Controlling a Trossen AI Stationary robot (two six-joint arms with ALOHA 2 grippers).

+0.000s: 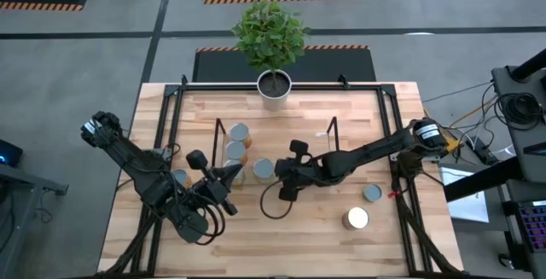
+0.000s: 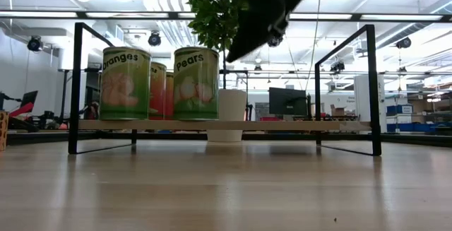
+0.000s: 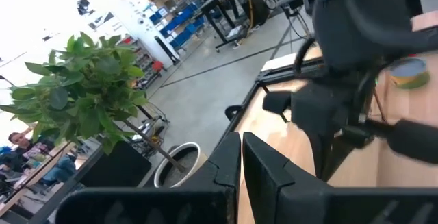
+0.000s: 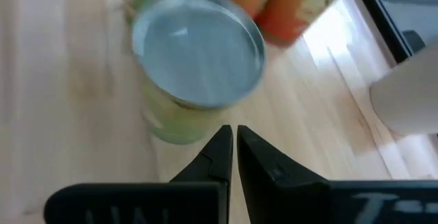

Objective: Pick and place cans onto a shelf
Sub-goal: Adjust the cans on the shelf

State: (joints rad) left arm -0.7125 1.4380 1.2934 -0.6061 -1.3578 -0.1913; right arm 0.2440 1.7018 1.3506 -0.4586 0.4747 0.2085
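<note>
Seven cans show from above on the wooden bench (image 1: 162,236). Three stand in a row at the left end of the shelf (image 1: 277,153): one with a grey top (image 1: 239,131), one behind it (image 1: 235,150), and a third (image 1: 238,173) partly hidden under the left hand (image 1: 230,173). A fourth can (image 1: 264,169) stands just beside that row, directly in front of the right hand (image 1: 279,171). A smaller grey-topped can (image 1: 372,194) and a white-topped can (image 1: 357,218) stand well apart from the shelf, near the bench's right front, and one more stands at the bench's left, partly hidden by the left arm.

Both hands have their fingers pressed together and carry nothing. The left hand sits at the shelf's left end, and its wrist camera looks across at the right arm and a green-labelled can (image 3: 409,72) beyond it. The right hand hangs over the middle of the shelf, its fingertips (image 4: 233,145) just short of the grey lid of the nearest can (image 4: 197,58), which has a pale green side; orange-sided cans (image 4: 301,5) stand behind it.

From bench height, the shelf's light board (image 2: 226,126) rests between two black wire frames. One can (image 2: 125,83) reads "Oranges" and another (image 2: 195,83) reads "Pears", with orange-red cans (image 2: 158,90) between and behind them.

A white plant pot (image 1: 274,89) with a leafy plant (image 1: 271,33) stands at the bench's far edge, behind the shelf. A black frame (image 1: 401,168) borders the bench.
</note>
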